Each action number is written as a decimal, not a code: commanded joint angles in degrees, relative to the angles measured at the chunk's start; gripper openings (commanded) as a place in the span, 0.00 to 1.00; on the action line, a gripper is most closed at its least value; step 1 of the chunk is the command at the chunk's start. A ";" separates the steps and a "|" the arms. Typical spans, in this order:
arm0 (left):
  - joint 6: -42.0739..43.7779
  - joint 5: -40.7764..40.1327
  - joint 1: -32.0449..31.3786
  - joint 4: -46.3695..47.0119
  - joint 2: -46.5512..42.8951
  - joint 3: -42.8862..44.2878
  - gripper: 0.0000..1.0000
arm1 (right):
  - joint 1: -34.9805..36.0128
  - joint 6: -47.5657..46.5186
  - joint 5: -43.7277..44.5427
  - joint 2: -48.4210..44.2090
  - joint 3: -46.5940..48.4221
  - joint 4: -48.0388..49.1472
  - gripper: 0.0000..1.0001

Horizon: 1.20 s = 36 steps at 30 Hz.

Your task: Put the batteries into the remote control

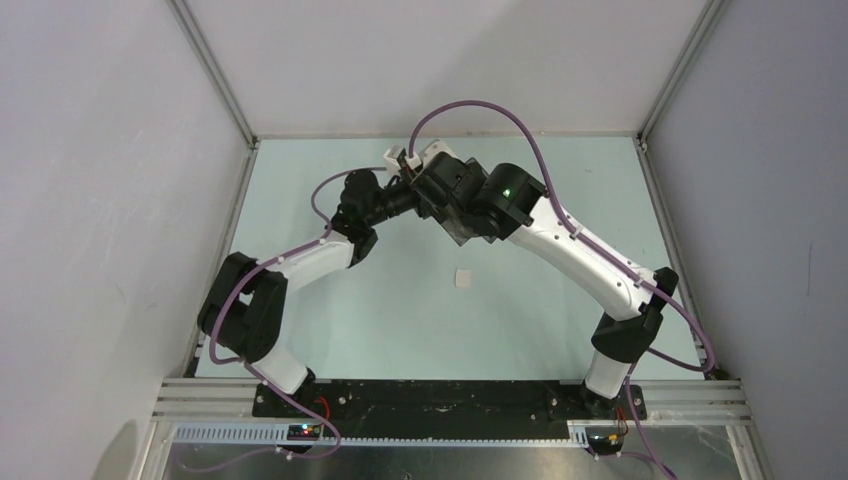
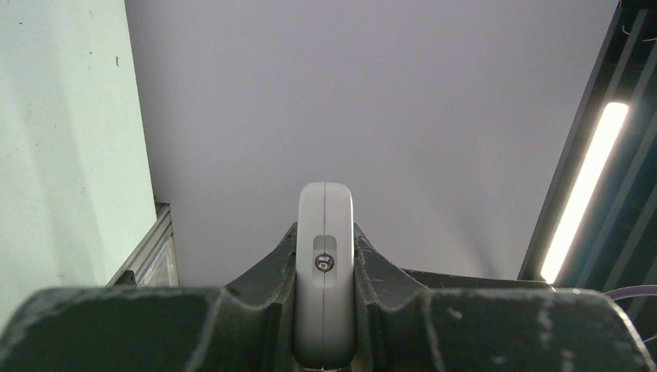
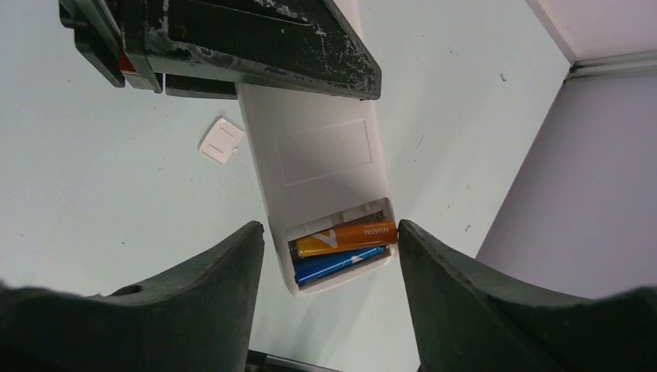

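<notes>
Left gripper (image 2: pixel 325 240) clamped on the remote control (image 2: pixel 325 310), pinching its emitter end, edge-on, above the table (image 3: pixel 93 155). Right gripper (image 3: pixel 329 226) released, fingers (image 3: pixel 457 294) spread either side of the remote's other end. Orange battery (image 3: pixel 346 237) and blue battery (image 3: pixel 337 264) lie side by side in the remote's open compartment (image 3: pixel 304 232), orange nearer the remote's middle. Loose white battery cover (image 3: pixel 221 141) on the table beside the remote.

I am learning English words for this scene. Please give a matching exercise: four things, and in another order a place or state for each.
1 remote control
2 orange battery
3 white cover
4 right gripper

A loose on the table
B open, flanking the remote
C clamped in the left gripper
D in the compartment, beside the blue battery

Pairs: 1-C, 2-D, 3-A, 4-B
</notes>
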 commanded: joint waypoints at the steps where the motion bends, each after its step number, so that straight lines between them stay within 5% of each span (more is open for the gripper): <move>1: -0.78 0.34 0.29 1.31 -3.17 -0.25 0.00 | 0.02 0.27 0.14 0.09 0.30 0.02 0.66; 27: -4.55 -0.60 1.23 1.05 -5.96 0.96 0.00 | 2.48 0.87 0.01 -0.06 -5.42 0.56 0.46; 36: -2.01 1.49 1.67 1.28 -6.78 2.11 0.00 | -1.50 5.25 -10.17 -3.01 -4.65 2.12 0.47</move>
